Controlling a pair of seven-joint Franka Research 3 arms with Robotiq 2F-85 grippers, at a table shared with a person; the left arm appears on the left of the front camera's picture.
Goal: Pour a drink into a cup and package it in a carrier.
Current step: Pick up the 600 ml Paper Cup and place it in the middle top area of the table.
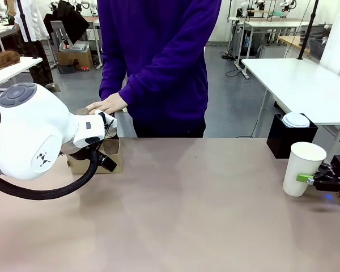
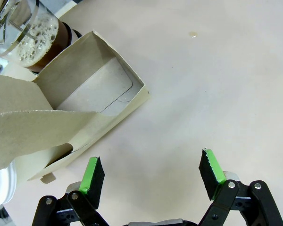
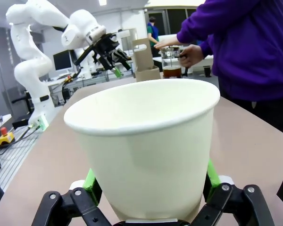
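The cup (image 1: 302,165) stands upright and unlidded on the bench (image 1: 187,209), near the robot's right edge. The right end effector (image 3: 150,182) reaches in low around the cup's lower part, with one green pad (image 3: 90,180) on either side of its wall. The pads lie right at the paper, but it cannot be told whether they are pressing on it or only bracketing it. Just beyond the cup, at the far right edge of the bench, a black box (image 1: 289,139) holds a stack of white lids (image 1: 296,119).

The carrier (image 1: 102,161) sits well apart from the cup, on the robot's left side near the far edge, its handle tab upright. The glass pitcher (image 2: 19,23) stands just behind it with the drink (image 3: 171,72) dark and foamy inside. The right wrist view shows the person's hand (image 3: 191,55) at the pitcher's handle. The person stands at the far side in a purple top.

The left end effector (image 2: 151,175) hovers over bare bench just beside the carrier, its jaws spread wide with nothing between them.
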